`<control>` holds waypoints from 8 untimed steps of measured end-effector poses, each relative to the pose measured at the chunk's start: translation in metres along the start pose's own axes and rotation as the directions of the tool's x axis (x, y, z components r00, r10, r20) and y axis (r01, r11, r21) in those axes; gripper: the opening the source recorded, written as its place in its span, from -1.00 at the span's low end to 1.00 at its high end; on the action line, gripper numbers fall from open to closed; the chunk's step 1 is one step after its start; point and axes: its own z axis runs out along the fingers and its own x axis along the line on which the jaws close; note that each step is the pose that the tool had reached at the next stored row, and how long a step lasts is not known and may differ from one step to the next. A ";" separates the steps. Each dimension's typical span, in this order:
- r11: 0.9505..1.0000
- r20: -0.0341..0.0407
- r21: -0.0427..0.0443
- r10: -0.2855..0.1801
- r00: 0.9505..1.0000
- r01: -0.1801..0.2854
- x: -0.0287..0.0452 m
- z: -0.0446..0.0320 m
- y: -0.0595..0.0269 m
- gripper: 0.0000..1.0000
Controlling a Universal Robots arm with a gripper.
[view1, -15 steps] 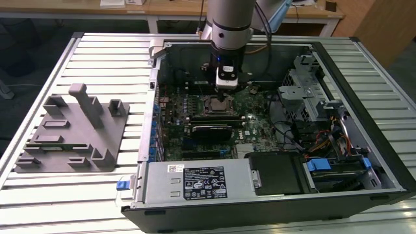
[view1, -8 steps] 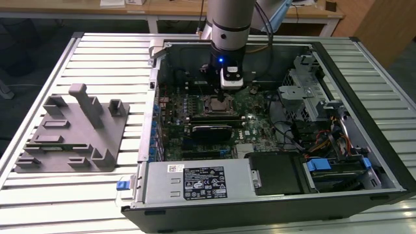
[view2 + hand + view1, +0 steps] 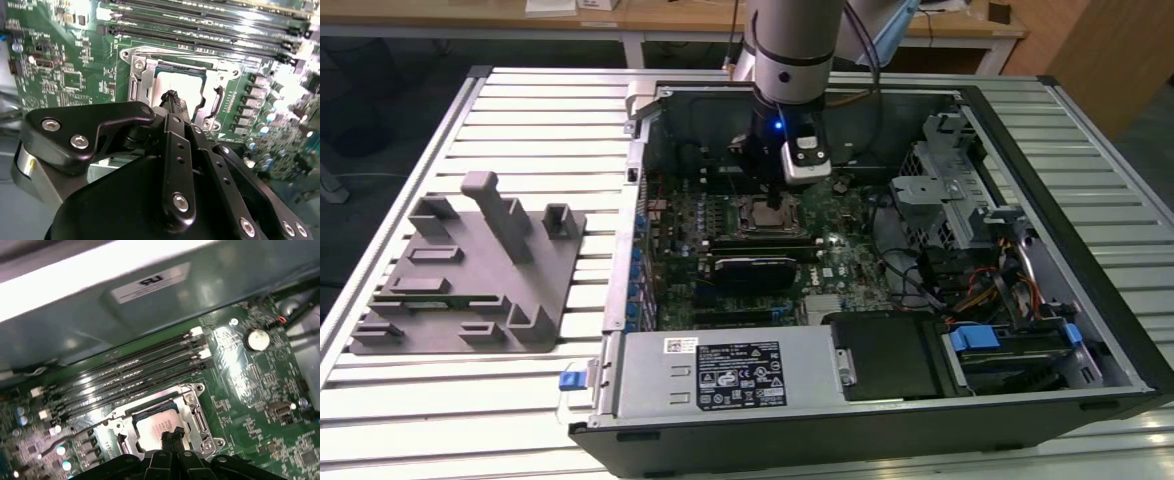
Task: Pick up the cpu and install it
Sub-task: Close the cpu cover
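Note:
The cpu [image 3: 152, 426] lies flat inside the open socket on the green motherboard [image 3: 240, 370], its silvery top facing up; it also shows in the second wrist view, cpu [image 3: 192, 91]. My gripper [image 3: 172, 436] hovers just above the chip's middle with its two black fingers pressed together and nothing between them. In the second wrist view the gripper [image 3: 172, 97] points down at the socket frame [image 3: 137, 82]. In the exterior view the gripper [image 3: 774, 200] hangs inside the open computer case over the socket [image 3: 771, 216].
Memory slots [image 3: 135, 375] run beside the socket. A grey plastic fixture tray [image 3: 467, 280] sits on the slatted table at the exterior view's left. The case holds a power supply [image 3: 720, 372], a drive cage [image 3: 947, 190] and cables [image 3: 974, 290].

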 end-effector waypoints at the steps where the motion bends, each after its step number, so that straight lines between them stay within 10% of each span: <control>1: 1.000 0.000 0.000 -0.018 1.000 0.018 0.0000 0.0001 0.0000 -0.79; 8: 0.989 -0.001 -0.001 -0.145 0.989 0.145 0.0000 0.0011 0.0000 -0.79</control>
